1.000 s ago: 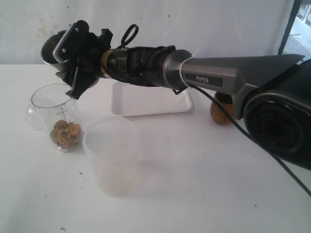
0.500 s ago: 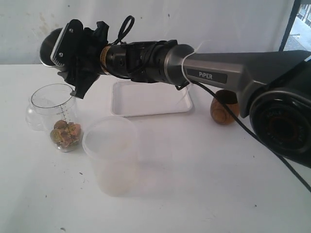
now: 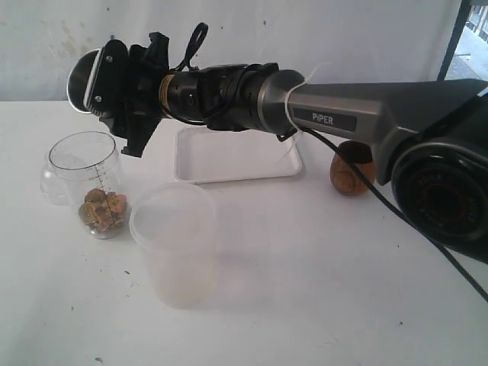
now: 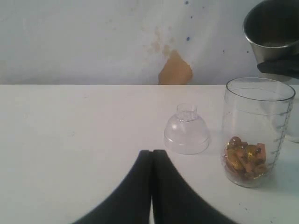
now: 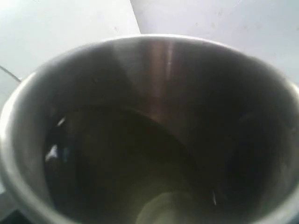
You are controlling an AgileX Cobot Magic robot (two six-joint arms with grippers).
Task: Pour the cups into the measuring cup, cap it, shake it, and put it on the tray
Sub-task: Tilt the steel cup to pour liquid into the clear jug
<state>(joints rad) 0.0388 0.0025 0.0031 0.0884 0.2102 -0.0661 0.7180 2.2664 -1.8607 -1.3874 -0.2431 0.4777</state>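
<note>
**Current step: pouring the second cup.** The right claw [image 3: 113,82] reaches across the desk [image 3: 320,305] and grips the steel tumbler [image 3: 82,76], its jaws spread wide around the body. The tumbler is tilted off upright. It hangs above the rim of the measuring cup [image 3: 80,164] and does not touch it.

The measuring cup stands upright on the desk with a small heap of golden-brown pieces [image 3: 103,210] at its bottom. The right wrist view looks into the tumbler's mouth. The interior is dark, and it cannot be told whether anything is left inside.

The left claw [image 4: 152,152] is fully closed on nothing, high over bare desk, well apart from the measuring cup.

**Other items.**
- The clear dome lid [image 4: 187,135] rests just beside the measuring cup.
- The frosted tub [image 3: 174,244] stands near it, toward the front.
- The tray [image 3: 229,152] lies behind the arm.
- The wooden cup [image 3: 349,177] sits near the tray's right end.

**Next move (judgement).**
1. Confirm that the tumbler is empty.
2. Level the tumbler and set it down clear of the measuring cup.
3. Fit the dome lid squarely onto the rim without tipping the cup.
</note>
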